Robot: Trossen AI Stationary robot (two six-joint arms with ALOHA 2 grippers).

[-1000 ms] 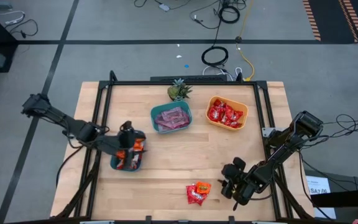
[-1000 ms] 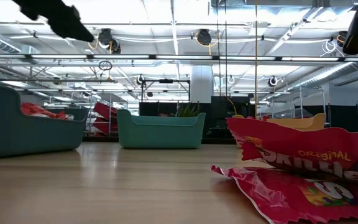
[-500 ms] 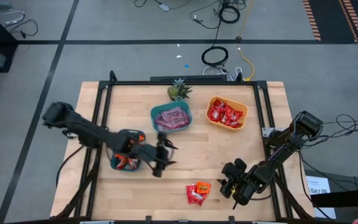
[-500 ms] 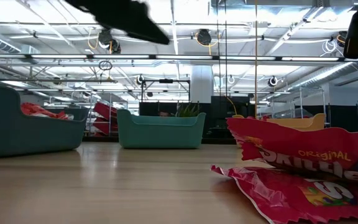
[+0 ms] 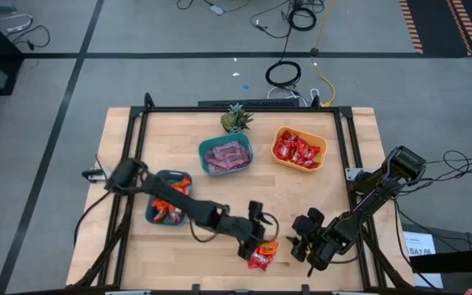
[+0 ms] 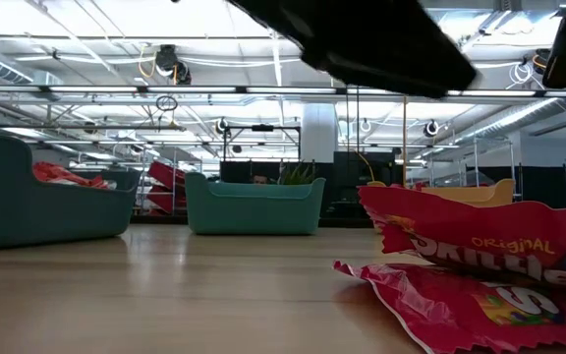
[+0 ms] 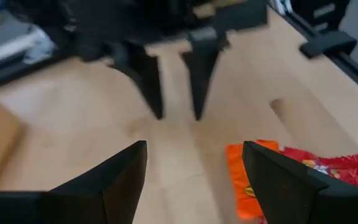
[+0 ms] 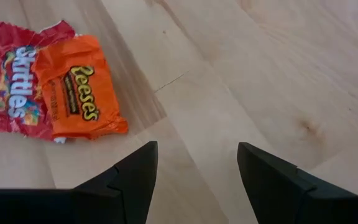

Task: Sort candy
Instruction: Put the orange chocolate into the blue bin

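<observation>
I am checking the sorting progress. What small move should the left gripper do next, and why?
Probably lower the open left gripper onto the orange Reese's candy. It hovers empty beside that packet, which lies on top of the red Skittles packet on the table, unsorted.

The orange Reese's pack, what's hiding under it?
The Reese's pack lies on top of a red Skittles pack, covering one side of it. The rest of the Skittles pack shows. Whether anything else sits beneath cannot be seen.
</observation>
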